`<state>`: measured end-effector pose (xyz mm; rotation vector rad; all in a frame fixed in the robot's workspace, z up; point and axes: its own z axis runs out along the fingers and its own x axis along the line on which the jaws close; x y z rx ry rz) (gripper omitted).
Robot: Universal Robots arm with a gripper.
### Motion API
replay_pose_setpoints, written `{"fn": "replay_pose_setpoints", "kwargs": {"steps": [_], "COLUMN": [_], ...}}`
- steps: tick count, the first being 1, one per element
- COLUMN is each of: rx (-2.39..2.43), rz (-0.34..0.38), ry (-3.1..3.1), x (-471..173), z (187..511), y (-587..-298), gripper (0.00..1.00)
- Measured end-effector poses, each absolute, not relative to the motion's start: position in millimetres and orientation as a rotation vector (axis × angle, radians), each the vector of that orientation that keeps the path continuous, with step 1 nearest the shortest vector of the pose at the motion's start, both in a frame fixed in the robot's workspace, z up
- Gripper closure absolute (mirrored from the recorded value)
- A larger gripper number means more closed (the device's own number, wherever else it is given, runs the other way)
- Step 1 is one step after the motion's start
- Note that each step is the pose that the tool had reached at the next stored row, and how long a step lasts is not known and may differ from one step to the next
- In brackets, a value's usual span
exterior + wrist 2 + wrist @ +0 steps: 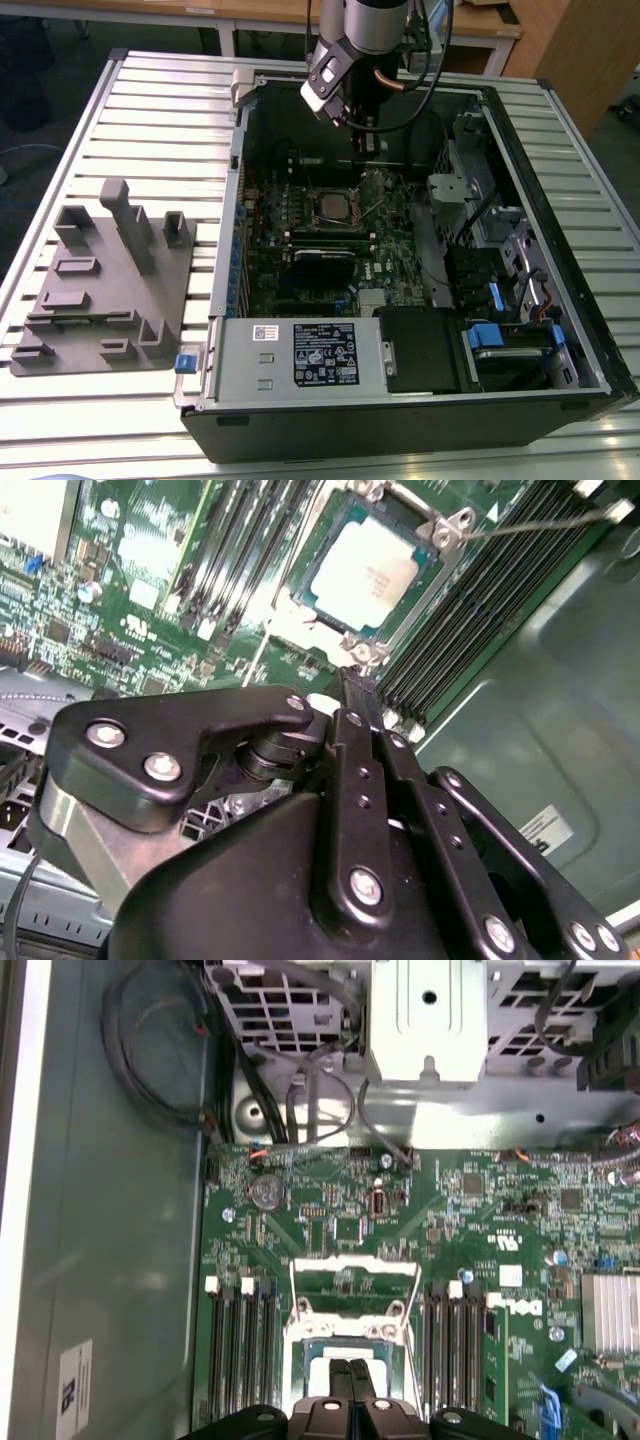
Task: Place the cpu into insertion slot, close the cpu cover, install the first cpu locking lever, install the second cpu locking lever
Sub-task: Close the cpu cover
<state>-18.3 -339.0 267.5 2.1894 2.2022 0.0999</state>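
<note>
The slatted bench [160, 120] carries the open computer case [420, 300] along the exterior view's right edge. A grey fixture tray [100, 290] lies right beside the case, near the opposite edge and out of the way. The arm reaches into the case close to its far wall. As I judge it, a sideways swing could knock the wrist against that wall, or against the metal drive cage [455, 190] and the loose cables beside it. The green board [330, 1210] lines the case floor. Near its middle sits the insertion slot [398, 615], hemmed in on two sides by rows of black memory slots [240, 1350], so a slanted descent has little room. The cpu cover [355, 1260] appears swung up off the slot and might bind or skid if pressed off-centre. The cpu [365, 572] lies flat in the slot, where a hard or crooked push could shift or stress it. The gripper [350, 1368] hangs above the slot, its fingers [340, 1380] closed together on nothing. A thin locking lever [540, 518] juts out unlatched and could snag.
</note>
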Motion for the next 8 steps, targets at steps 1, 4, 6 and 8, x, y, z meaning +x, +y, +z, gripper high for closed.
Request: {"fn": "replay_pose_setpoints", "kwargs": {"steps": [1, 4, 6, 8], "rx": [2.189, 2.189, 2.189, 2.189], "rz": [0.100, 0.100, 0.100, 0.100], "ry": [2.202, 2.202, 2.202, 2.202], "x": [-16, -10, -5, 0], "z": [267, 267, 267, 267], "y": [-339, -339, -339, -338], "gripper": [0.89, 0.89, 0.89, 0.89]}}
